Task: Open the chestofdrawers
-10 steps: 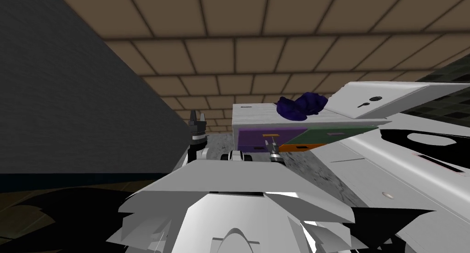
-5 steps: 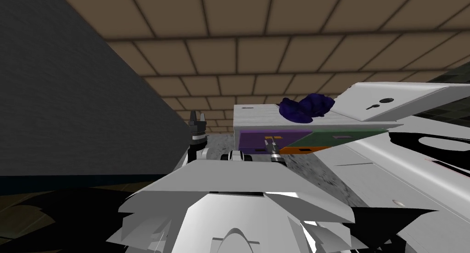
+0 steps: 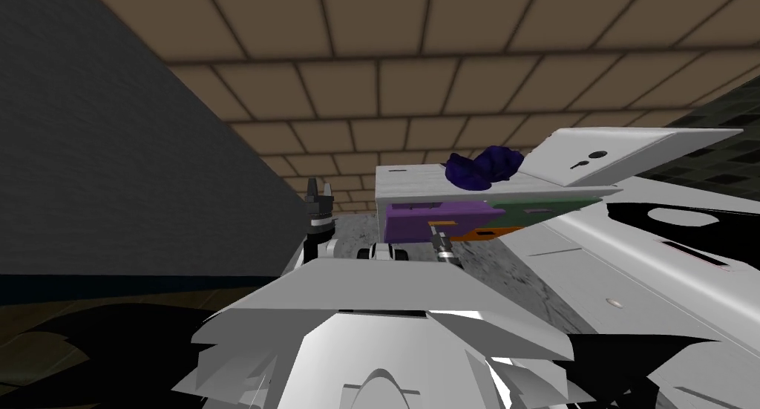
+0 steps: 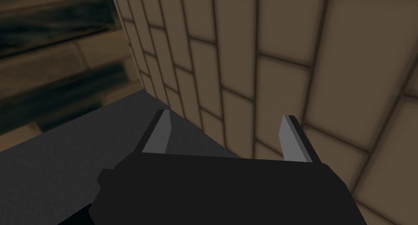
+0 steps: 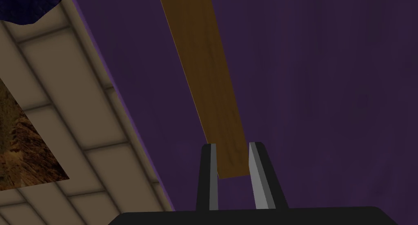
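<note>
The chest of drawers (image 3: pixel 415 182) has a pale top and purple, green and orange drawer fronts. It stands just ahead of me in the head view. My right gripper (image 3: pixel 438 232) is at the purple drawer (image 3: pixel 408 223), on its small brown bar handle (image 3: pixel 443 223). In the right wrist view the fingers (image 5: pixel 210 169) press both sides of the brown handle (image 5: pixel 208 79), near its end, against the purple front (image 5: pixel 318 92). The right gripper (image 5: pixel 230 147) is shut on it. My left gripper (image 3: pixel 320 185) is raised to the left of the chest and stands open (image 4: pixel 226 124), holding nothing.
A dark blue crumpled cloth (image 3: pixel 482 167) lies on the chest's top. White furniture panels (image 3: pixel 616 152) crowd the right side. A dark grey wall (image 3: pixel 111 167) runs along the left, and a tan tiled wall (image 3: pixel 371 78) is behind the chest.
My right gripper's fingers have closed from wide open onto the brown handle. The purple drawer front now stands further forward than the green one beside it. The left arm has not moved.
</note>
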You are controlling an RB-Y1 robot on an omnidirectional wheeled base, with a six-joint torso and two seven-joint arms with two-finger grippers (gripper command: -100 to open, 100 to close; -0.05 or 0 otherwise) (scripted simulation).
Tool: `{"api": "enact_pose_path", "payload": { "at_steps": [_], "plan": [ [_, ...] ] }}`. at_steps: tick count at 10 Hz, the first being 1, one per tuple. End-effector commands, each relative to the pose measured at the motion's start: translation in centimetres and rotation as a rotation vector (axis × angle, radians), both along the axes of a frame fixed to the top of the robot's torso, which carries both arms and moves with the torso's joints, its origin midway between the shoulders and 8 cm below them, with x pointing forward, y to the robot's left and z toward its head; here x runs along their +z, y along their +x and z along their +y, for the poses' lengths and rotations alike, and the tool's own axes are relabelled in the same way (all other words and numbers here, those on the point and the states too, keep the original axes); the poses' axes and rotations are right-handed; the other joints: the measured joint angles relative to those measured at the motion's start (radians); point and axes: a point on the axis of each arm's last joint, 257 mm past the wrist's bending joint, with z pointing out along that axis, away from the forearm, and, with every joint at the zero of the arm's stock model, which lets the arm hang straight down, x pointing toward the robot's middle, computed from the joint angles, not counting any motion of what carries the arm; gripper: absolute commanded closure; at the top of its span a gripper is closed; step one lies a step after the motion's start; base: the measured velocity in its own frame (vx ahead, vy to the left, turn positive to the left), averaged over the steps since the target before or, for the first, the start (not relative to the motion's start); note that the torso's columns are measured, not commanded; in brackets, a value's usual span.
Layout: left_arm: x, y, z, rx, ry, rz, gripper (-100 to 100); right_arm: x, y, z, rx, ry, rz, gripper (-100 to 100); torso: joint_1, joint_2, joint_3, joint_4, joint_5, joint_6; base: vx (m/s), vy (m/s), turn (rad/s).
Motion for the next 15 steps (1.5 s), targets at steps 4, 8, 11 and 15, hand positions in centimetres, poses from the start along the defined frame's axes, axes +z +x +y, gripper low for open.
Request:
{"api": "enact_pose_path", "payload": {
  "at_steps": [4,8,11,15],
  "plan": [
    [0.0,0.0,0.0,0.000,0.000,0.000,0,0.9,-1.3,1.4,0.034,-0.001,-0.021,100,0.002,-0.001,-0.001,-0.001,0.000,-0.002,-0.192,-0.024,-0.082],
    [0.0,0.0,0.0,0.000,0.000,0.000,0,2.5,-1.1,0.6,0.059,0.003,0.005,-100,0.002,-0.016,-0.009,-0.008,-0.004,-0.004,0.004,0.032,-0.076],
    [0.0,0.0,0.0,0.000,0.000,0.000,0,4.1,-0.8,0.5,0.080,0.005,0.006,-100,-0.002,-0.006,-0.002,-0.005,-0.005,-0.003,0.026,0.031,-0.059],
    [0.0,0.0,0.0,0.000,0.000,0.000,0,4.1,-1.0,0.4,0.095,0.004,0.032,0,0.005,0.000,0.003,0.001,0.001,0.002,0.005,0.011,-0.021]
  ]
}}
